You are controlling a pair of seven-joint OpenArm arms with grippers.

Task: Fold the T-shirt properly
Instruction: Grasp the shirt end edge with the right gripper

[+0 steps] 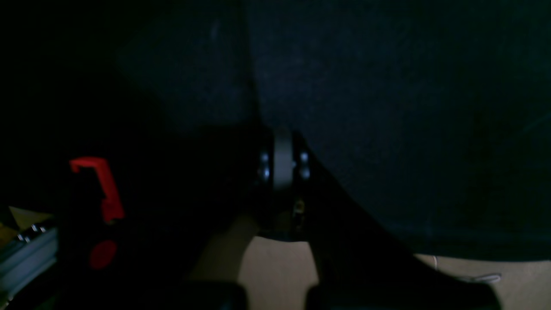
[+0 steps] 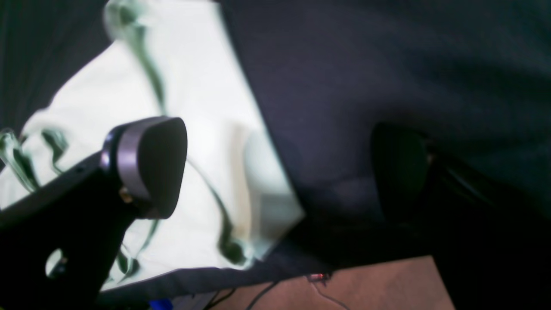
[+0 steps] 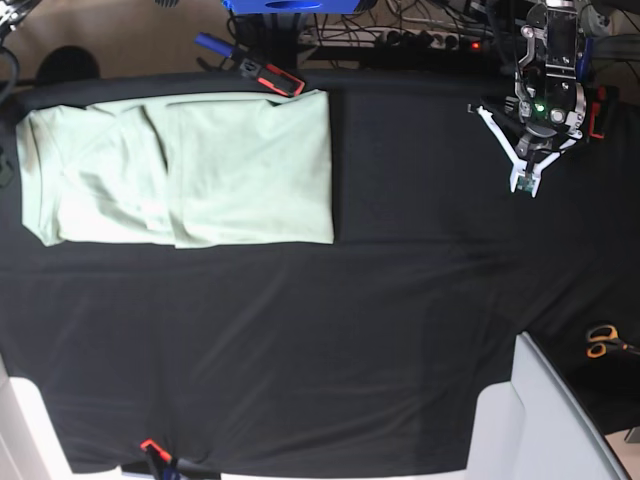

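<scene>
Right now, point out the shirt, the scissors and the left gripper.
shirt [image 3: 240, 170]: base view, middle of the folded body panel.
scissors [image 3: 601, 341]: base view, orange handles at the right edge.
left gripper [image 3: 524, 183]: base view, tip of the shut jaws.

the t-shirt [image 3: 200, 165] is seen as a pale mint-green garment, plain and unprinted, laid flat on the black-covered worktop [image 3: 330, 330] toward the far left of the base view. it is folded into a wide rectangle, with overlapping layers marked by straight edges and soft creases across its left half. in the right wrist view its pale cloth [image 2: 202, 129] is shown wrinkled, with a corner lying on the black cover.
</scene>
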